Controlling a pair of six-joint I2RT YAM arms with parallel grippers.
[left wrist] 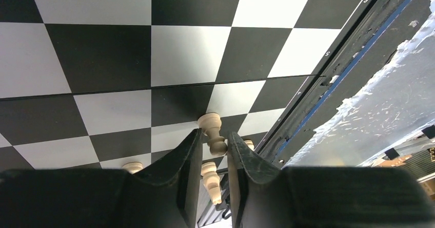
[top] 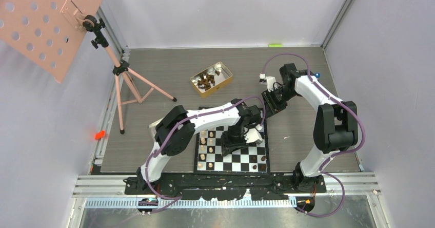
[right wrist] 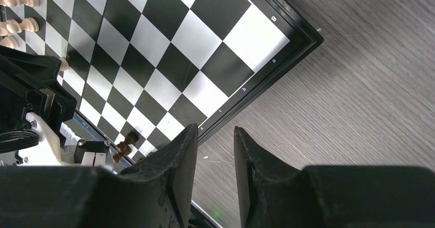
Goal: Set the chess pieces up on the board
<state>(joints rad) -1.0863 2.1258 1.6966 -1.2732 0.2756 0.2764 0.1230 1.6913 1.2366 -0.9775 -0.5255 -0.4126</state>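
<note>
Left fingers sit tight either side of a pale pawn standing near the board edge, clamped or not, can't tell; right fingers slightly apart, empty, over the surface beside the board corner.

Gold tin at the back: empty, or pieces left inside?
Not empty. The top view shows dark brown pieces clustered inside the open gold tin; they are too small to count.

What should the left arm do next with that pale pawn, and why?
Probably nudge the left gripper sideways before releasing: the pale pawn has its head between the fingertips, and its base seems over a corner where squares of the board meet.
</note>
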